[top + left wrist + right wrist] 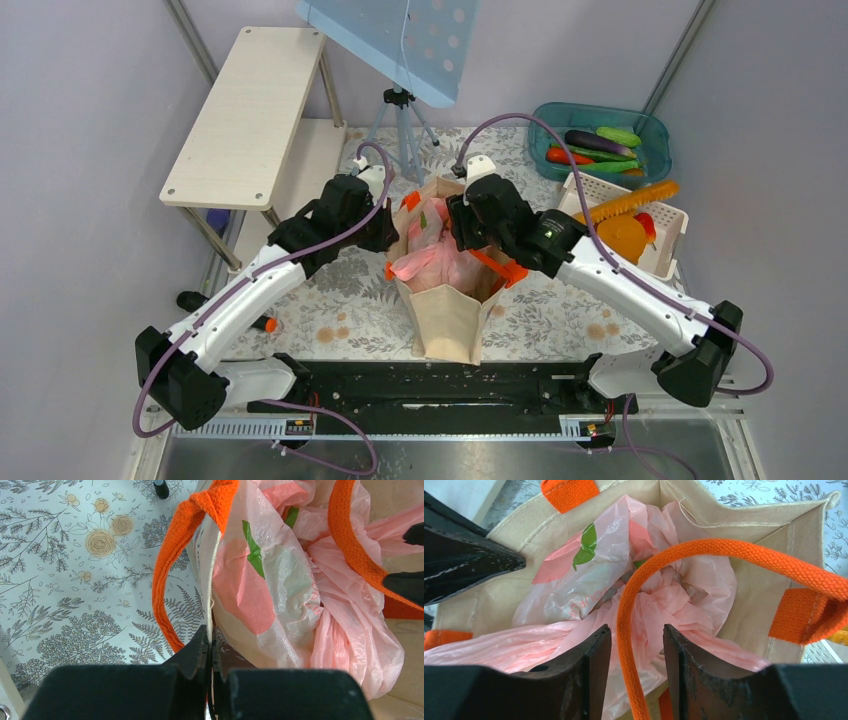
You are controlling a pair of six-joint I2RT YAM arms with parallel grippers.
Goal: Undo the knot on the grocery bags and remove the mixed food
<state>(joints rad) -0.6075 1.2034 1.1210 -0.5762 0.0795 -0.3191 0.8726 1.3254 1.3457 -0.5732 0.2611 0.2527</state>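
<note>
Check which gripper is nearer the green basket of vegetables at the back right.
Right. The right gripper is over the tote's right side, on the same side as the green basket. The left gripper is at the tote's left rim, farther away.

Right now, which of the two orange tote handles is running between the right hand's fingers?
The rope-like orange handle that arches over the pink bag and drops between the open right hand. The other handle hangs outside the tote, by the left hand.

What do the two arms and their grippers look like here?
Both arms have white link shells with black joints and bases, each trailed by a purple cable. The right arm shows a small green light. The left gripper and right gripper have dark, scuffed, wedge-shaped fingers.
</note>
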